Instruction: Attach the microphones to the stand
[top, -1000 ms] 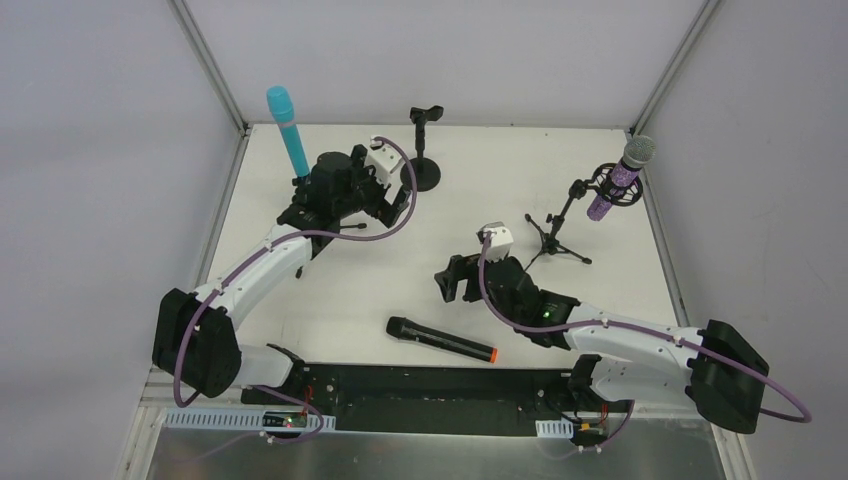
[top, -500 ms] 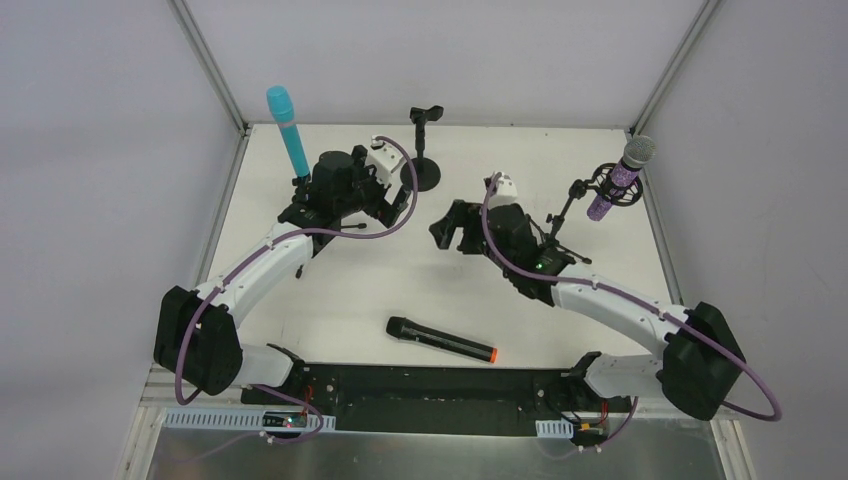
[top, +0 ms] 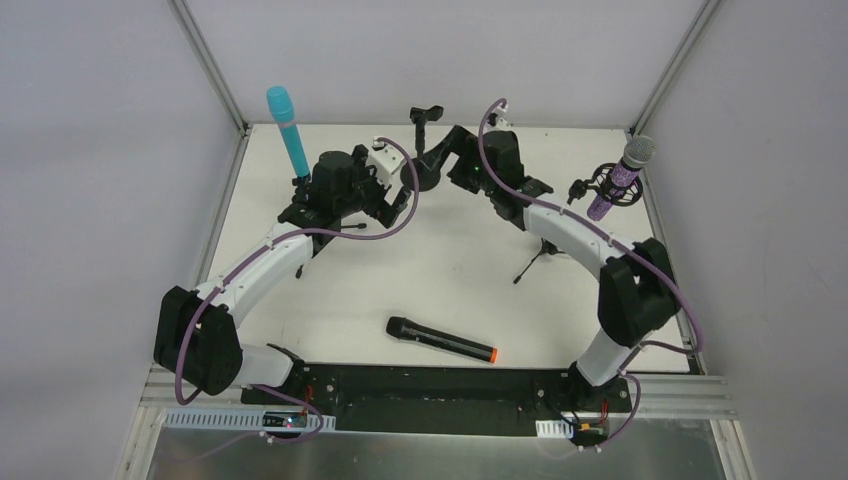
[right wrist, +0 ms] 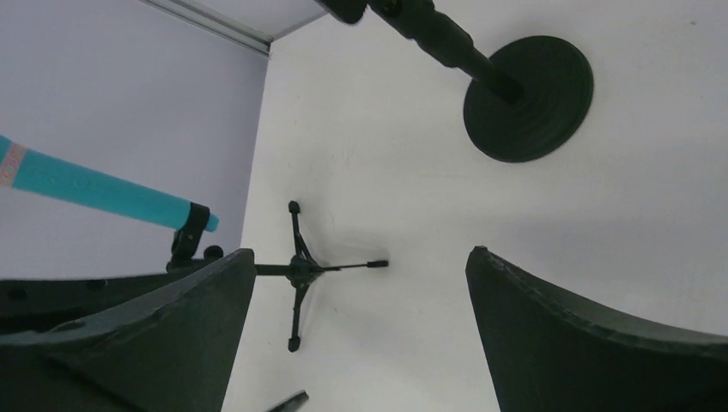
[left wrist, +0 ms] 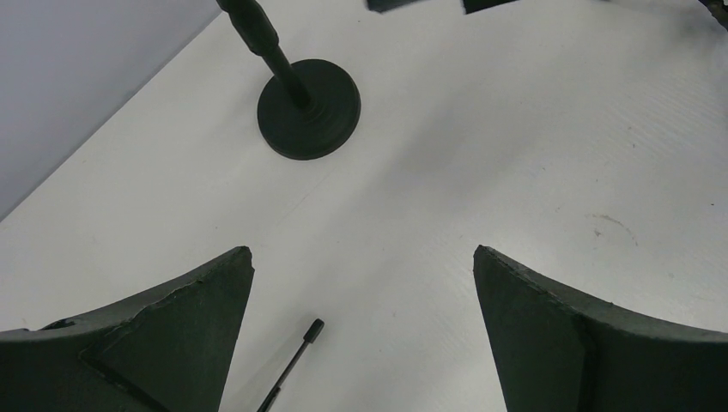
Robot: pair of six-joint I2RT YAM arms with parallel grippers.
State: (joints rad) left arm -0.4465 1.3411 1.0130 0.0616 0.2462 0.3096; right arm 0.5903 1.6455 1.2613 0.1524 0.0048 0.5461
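The black microphone with an orange end ring (top: 440, 340) lies flat on the table near the front. A turquoise microphone (top: 286, 128) (right wrist: 94, 190) stands clipped in a tripod stand (right wrist: 296, 268) at the back left. At the right, a purple microphone (top: 622, 175) sits in another tripod stand (top: 535, 258). The round-base stand (top: 421, 173) (left wrist: 309, 107) (right wrist: 528, 96) has an empty clip (top: 427, 112). My right gripper (top: 438, 156) (right wrist: 360, 253) hangs open just right of that stand's pole. My left gripper (top: 392, 205) (left wrist: 363, 257) is open over bare table, near the base.
White walls and metal frame posts close in the table at the back and sides. A tripod leg tip (left wrist: 298, 354) lies just under my left gripper. The arm bases and a black rail (top: 430, 385) line the near edge.
My right arm has swung from the middle of the table to the back, up beside the round-base stand, and its jaws opened a little wider. The left arm has not moved.
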